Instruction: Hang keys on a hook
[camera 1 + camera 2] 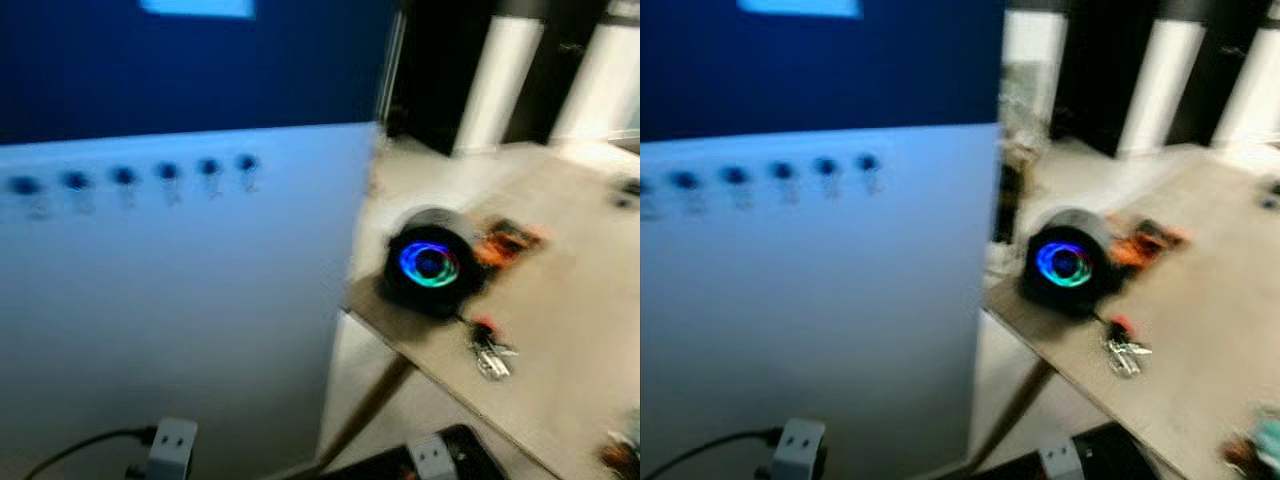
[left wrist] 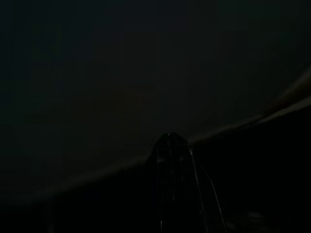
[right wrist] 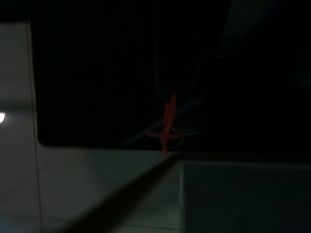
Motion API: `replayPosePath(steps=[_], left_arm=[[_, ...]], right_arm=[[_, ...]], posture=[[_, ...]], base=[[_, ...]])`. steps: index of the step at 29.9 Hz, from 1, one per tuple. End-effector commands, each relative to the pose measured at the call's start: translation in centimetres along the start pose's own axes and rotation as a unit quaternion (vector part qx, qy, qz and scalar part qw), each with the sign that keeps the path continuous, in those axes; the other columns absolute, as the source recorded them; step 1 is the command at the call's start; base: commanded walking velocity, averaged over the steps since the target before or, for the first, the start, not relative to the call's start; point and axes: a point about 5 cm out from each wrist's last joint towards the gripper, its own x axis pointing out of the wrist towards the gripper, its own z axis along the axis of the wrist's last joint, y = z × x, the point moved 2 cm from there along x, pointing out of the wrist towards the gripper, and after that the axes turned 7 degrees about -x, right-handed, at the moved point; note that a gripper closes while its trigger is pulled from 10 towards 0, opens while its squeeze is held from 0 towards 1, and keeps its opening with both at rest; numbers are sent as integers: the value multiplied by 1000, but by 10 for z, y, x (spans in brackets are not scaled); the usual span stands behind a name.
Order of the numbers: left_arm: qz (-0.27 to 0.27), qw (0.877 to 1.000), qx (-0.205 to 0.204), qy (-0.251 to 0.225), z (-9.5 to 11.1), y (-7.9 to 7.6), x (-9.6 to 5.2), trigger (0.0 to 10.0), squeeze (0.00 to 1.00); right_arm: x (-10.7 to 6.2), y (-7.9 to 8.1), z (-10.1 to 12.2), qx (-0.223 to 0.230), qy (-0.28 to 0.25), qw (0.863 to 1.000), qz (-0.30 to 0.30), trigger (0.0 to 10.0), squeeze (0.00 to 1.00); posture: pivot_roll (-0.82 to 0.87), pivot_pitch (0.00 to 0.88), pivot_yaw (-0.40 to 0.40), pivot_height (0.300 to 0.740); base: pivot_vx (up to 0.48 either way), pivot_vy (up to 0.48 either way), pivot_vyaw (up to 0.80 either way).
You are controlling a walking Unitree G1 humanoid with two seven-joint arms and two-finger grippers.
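Note:
A bunch of keys [image 1: 490,352] with a red tag lies on the wooden table [image 1: 570,320], near its left edge and just in front of a black speaker. A row of several dark hooks [image 1: 165,175] runs along the top of a white panel [image 1: 200,300] to my left. Both head views are blurred. My left arm [image 1: 170,445] and right arm [image 1: 435,460] hang low at the bottom edge, well short of the hooks. The left wrist view is very dark, with only the outline of the left gripper [image 2: 171,160]. The right wrist view is dark, with a thin orange-red streak [image 3: 167,124].
The black speaker [image 1: 430,262] glows with a blue-green ring at the table's near corner, and an orange object [image 1: 508,243] lies behind it. A slanted table leg [image 1: 370,405] runs down beside the panel. White pillars [image 1: 500,70] stand at the back. Small objects [image 1: 625,450] lie at the table's lower right.

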Motion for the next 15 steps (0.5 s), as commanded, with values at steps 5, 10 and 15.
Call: replayPosePath(steps=[5,10,15], left_arm=[[-1,1000,-4,8,-2,-2,0,10000,0],[1,1000,-7,13,-3,-2,1,10000,0],[0,1000,-3,23,-5,-1,1,10000,0]], right_arm=[[0,6,0,-2,2,1000,9,10000,0],[0,6,0,-2,3,1000,10,10000,0],[0,6,-1,-2,4,1000,9,10000,0]], posture=[[123,50,-77,740],[123,52,-76,740],[121,52,-74,740]], base=[[0,0,800],[0,0,800],[0,0,800]])
